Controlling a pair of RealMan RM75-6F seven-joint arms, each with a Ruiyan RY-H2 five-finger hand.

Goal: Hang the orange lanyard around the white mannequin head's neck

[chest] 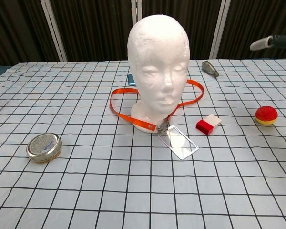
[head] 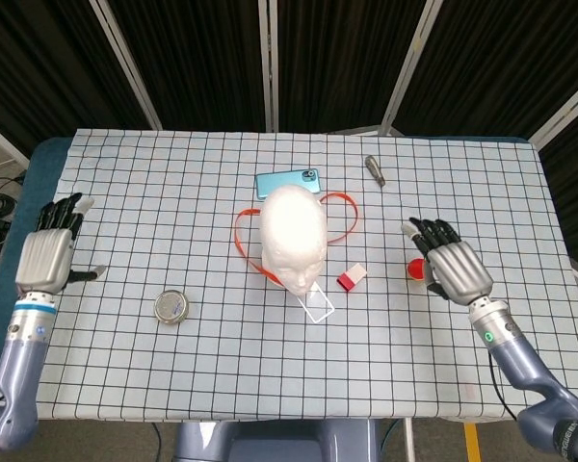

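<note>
While my left hand (head: 44,257) and my right hand (head: 455,269) float with fingers apart and hold nothing, the clear badge (chest: 178,141) lies nearest me. Past it, the orange lanyard (chest: 122,112) loops around the white mannequin head (chest: 158,62) at its neck, resting on the surface (chest: 133,191).

My left hand (head: 46,258) and right hand (head: 456,269) are silver with black fingers, on blue-grey arms with a blue band on the left wrist and a green light on the right.
</note>
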